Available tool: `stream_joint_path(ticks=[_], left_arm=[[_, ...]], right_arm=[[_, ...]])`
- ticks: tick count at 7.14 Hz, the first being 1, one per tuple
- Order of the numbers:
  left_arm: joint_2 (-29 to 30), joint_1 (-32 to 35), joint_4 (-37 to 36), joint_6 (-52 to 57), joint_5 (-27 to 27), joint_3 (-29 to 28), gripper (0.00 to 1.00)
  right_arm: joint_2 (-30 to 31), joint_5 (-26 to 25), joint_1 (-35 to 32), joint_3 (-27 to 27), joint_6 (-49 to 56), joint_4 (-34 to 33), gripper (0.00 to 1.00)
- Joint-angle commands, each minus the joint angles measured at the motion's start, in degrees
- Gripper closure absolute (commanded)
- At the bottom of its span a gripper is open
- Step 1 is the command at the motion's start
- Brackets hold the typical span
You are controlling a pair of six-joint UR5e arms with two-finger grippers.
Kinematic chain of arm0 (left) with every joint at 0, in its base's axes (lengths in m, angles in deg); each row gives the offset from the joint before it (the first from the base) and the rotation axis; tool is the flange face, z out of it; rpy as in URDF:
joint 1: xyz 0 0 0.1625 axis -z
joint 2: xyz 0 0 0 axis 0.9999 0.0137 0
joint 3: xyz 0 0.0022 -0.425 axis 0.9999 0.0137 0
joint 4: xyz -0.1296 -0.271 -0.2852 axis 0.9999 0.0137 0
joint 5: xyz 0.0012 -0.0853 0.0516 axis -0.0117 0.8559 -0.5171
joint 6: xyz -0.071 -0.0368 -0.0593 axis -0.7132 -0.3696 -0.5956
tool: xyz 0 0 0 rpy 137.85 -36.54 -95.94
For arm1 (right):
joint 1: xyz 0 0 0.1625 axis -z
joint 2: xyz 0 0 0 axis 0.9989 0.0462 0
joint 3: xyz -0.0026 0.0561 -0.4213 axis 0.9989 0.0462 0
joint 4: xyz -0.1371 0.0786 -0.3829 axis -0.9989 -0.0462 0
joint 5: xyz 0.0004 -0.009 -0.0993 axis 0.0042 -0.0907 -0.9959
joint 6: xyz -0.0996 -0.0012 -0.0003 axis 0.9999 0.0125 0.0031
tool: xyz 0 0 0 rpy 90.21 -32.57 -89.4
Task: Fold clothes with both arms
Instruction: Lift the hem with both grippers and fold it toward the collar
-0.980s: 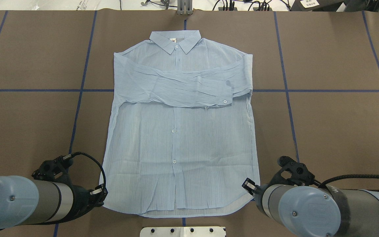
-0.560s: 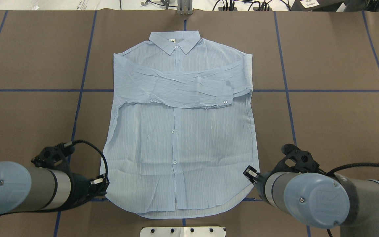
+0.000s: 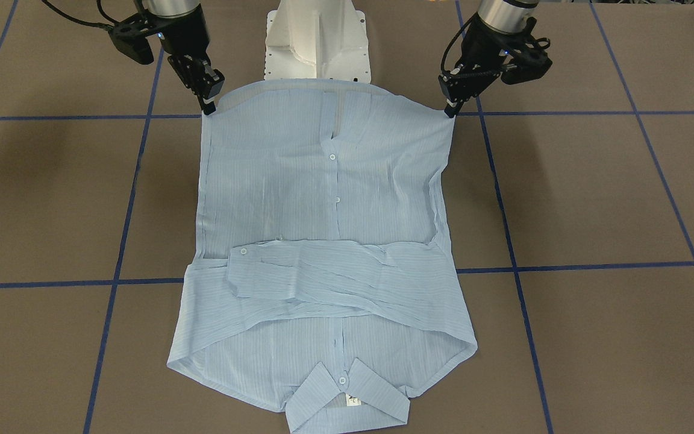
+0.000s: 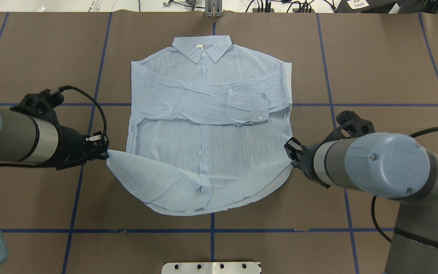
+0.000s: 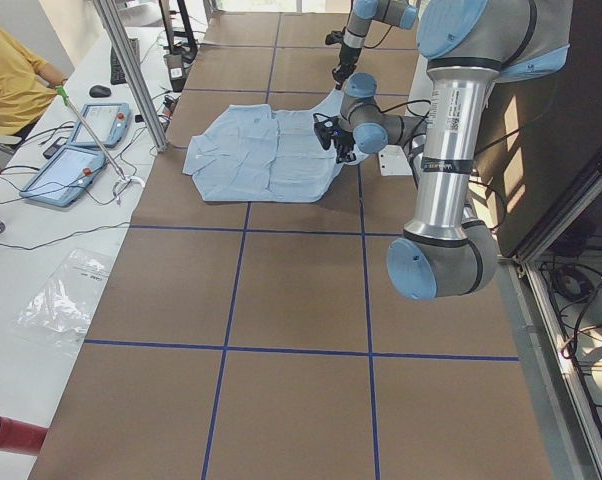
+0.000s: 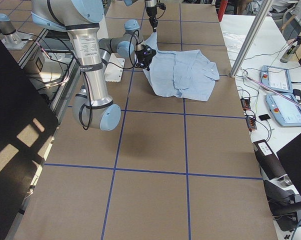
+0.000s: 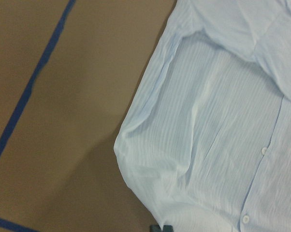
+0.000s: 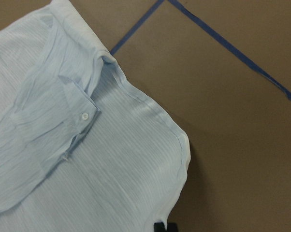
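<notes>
Left gripper point(image 4: 105, 153): fingers pinched shut on the near left hem corner of the shirt point(image 4: 207, 152). The corner is held off the table, and the fabric is turned over there so its paler inside shows.
Right gripper point(image 4: 289, 147): fingers closed on the near right hem corner at the shirt's side edge, which is also raised.
Left arm point(image 4: 21, 139): enters from the left edge with the forearm close to level and the wrist pointing inward at the shirt.
Right arm point(image 4: 386, 163): enters from the right in a mirrored pose, forearm level, wrist aimed at the shirt's right edge.
Shirt position: middle of the table point(image 4: 375, 68), front up, collar end far. The far part lies flat. The hem is lifted and stretched between the two grippers.
Surroundings: brown table cover marked with a grid of blue tape lines point(image 4: 375, 104).
Near side: white pedestal base point(image 3: 317, 42) at the near edge, just behind the raised hem.
Far side: person in a yellow top point(image 5: 11, 80) and tablets point(image 5: 96, 125) on a white bench beyond the far edge, well apart from the shirt.
Fabric: thin, light blue, finely striped. It is rumpled across the sleeves and smoother on the lower front.
Sleeves point(image 4: 203, 101): both folded across the chest, one over the other, with a cuff ending toward the right.
Collar point(image 4: 202, 48): pointed and lying flat, with a small tag inside.
Buttons point(image 4: 200, 152): small, white and round, in a line down the placket.
</notes>
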State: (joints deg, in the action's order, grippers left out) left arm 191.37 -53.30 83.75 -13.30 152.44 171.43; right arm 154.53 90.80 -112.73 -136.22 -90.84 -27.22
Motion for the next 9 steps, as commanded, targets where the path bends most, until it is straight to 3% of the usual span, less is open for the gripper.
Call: stream_joint_path(ticks=[1, 4, 6, 8, 9], left_arm=[[5.18, 8.26, -1.03, 3.23, 3.18, -5.25, 1.00], [13.44, 13.29, -0.34, 8.05, 4.07, -17.96, 1.00], [17.75, 16.98, 4.03, 10.55, 4.07, -27.63, 1.00], [21.53, 16.99, 12.03, 9.50, 3.98, -38.01, 1.00], [23.55, 16.99, 15.98, 8.36, 3.98, -43.19, 1.00]], right_arm=[[-3.03, 1.92, -7.47, 3.94, 3.50, 0.11, 1.00], [-8.57, 2.00, -13.72, 13.60, 9.90, 0.82, 1.00], [-15.06, 2.53, -17.06, 25.09, 12.72, 2.21, 1.00], [-16.05, 5.14, -20.39, 37.83, 16.06, 15.43, 1.00], [-17.88, 8.04, -22.59, 42.07, 19.82, 16.28, 1.00]])
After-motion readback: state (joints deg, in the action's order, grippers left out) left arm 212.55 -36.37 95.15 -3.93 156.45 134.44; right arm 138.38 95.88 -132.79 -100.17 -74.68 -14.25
